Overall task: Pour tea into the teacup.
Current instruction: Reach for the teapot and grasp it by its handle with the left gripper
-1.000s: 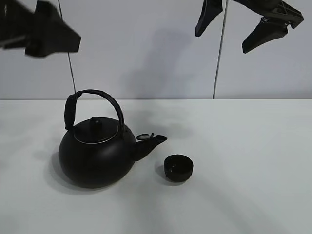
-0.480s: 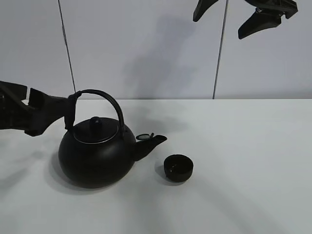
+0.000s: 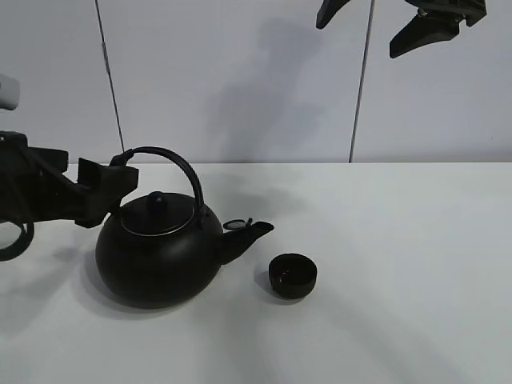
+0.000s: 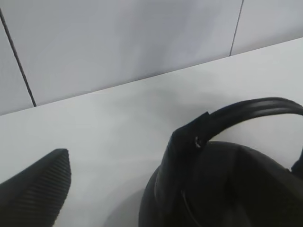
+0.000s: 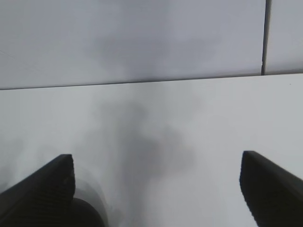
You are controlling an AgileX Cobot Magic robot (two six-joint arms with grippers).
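Gaping empty: left claw (image 3: 112, 188) masking the kettle (image 3: 160, 256) handle's base, right claw (image 3: 360, 32) cropped overhead.

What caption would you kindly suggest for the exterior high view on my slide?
Left gripper, open, near the kettle handle; teacup stands by the spout; right gripper hangs open above.

A white table (image 3: 416, 264) carries a round black kettle (image 3: 156, 260), spout pointing to three o'clock, and a small teacup (image 3: 292, 276) near it at three o'clock.
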